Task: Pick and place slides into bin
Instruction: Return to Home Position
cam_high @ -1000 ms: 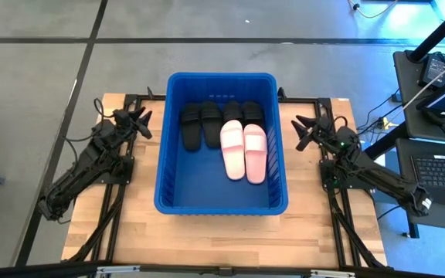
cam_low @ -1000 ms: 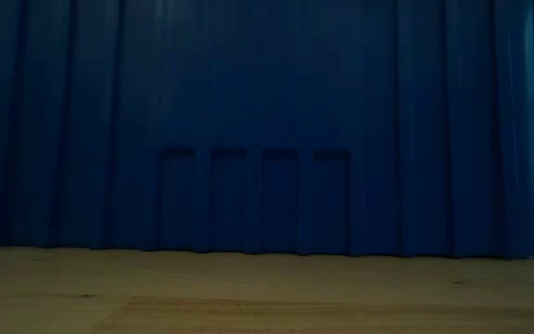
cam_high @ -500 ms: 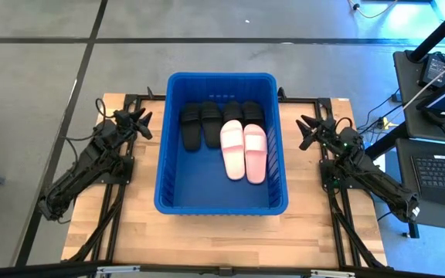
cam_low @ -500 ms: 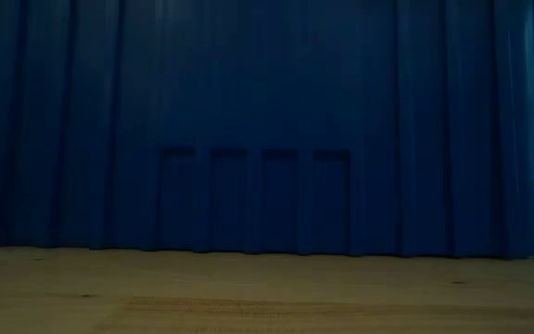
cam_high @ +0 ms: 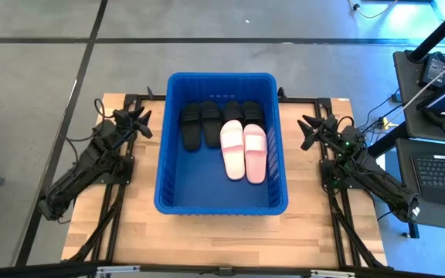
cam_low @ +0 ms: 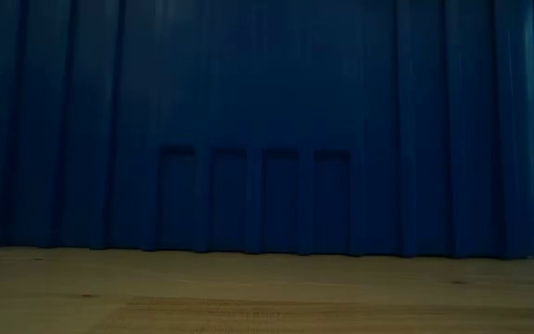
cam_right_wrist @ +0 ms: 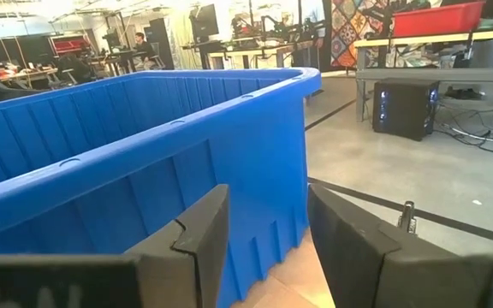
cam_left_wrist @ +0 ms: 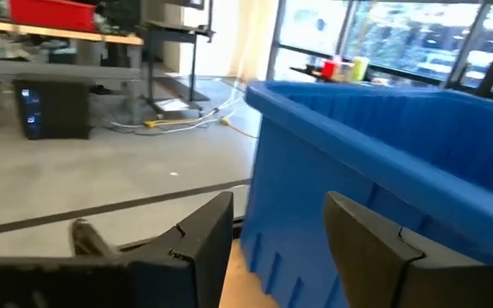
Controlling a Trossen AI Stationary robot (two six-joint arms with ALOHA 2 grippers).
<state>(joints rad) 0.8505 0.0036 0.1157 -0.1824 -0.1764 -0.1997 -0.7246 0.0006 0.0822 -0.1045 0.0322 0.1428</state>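
Note:
The blue bin (cam_high: 278, 154) stands in the middle of the table. Its near wall (cam_low: 267, 121) fills the low view. Inside lie several matte black slides (cam_high: 201, 122) along the far wall and two pale pink slides (cam_high: 244, 150) side by side to their right, partly over the black ones. My left gripper (cam_high: 142, 122) is open and empty beside the bin's left wall (cam_left_wrist: 383, 162), low at the table's far left. My right gripper (cam_high: 306, 131) is open and empty beside the bin's right wall (cam_right_wrist: 144, 171), at the table's far right.
Black metal frames (cam_high: 122, 193) run along both sides of the table under the arms. Bare wooden table (cam_high: 222, 239) lies in front of the bin. A desk with a keyboard (cam_high: 443, 170) stands off the table's right edge.
My right gripper has drawn back a little toward the table's right edge, away from the bin, its arm folding lower. The slides and the bin have kept still.

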